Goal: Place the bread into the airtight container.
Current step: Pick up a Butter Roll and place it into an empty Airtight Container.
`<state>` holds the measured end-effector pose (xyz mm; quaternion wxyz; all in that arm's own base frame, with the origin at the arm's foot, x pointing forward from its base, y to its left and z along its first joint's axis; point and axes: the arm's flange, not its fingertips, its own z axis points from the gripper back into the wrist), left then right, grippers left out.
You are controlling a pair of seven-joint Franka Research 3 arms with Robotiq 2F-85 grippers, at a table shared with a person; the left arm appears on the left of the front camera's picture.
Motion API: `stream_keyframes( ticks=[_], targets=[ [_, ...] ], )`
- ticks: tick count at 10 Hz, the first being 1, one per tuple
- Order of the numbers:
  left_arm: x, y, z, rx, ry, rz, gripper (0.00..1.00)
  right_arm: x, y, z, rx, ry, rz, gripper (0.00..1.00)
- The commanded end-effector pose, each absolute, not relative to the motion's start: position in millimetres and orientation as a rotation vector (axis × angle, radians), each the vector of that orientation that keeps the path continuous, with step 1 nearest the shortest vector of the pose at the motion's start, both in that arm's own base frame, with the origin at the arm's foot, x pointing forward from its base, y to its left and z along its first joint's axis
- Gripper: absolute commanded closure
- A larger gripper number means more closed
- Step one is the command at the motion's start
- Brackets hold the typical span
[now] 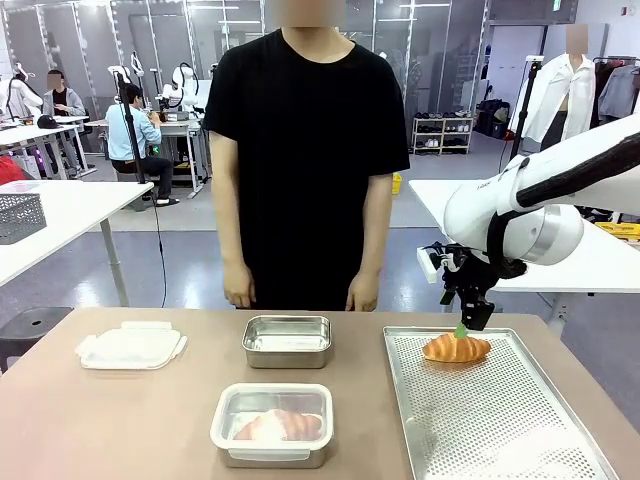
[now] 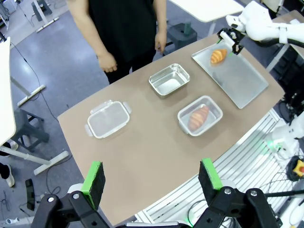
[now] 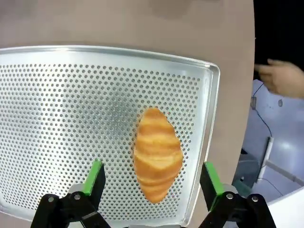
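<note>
Nearest you, a steel container with a white-rimmed top holds one golden croissant. To its right lies the perforated silver baking tray; the second golden-brown croissant rests near its far edge. Your right gripper hangs above that croissant, fingers spread wide, gripping nothing. Your left gripper is spread open too, high over the brown table. Farther back sit an empty steel container and a clear plastic lid, then the person in a black T-shirt.
</note>
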<state>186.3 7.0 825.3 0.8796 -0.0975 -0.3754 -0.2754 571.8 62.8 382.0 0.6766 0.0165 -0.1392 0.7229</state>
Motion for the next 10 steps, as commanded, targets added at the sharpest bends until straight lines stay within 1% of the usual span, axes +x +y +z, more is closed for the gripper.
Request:
stream_keyframes(
  ticks=[1, 2, 6, 10],
  targets=[
    [186, 6, 828, -0.2, -0.782, -0.578, 0.0, 586, 64, 376, 0.025, -0.253, 1.6, 0.0],
    [186, 6, 828, -0.2, -0.782, -0.578, 0.0, 594, 65, 367, 0.017, -0.2, 1.6, 0.0],
    [186, 6, 828, -0.2, -0.782, -0.578, 0.0, 616, 69, 340, 0.014, -0.127, 1.559, 0.0],
    [186, 6, 828, -0.2, -0.782, -0.578, 0.0, 626, 76, 319, 0.03, -0.051, 1.558, 0.0]
  ],
)
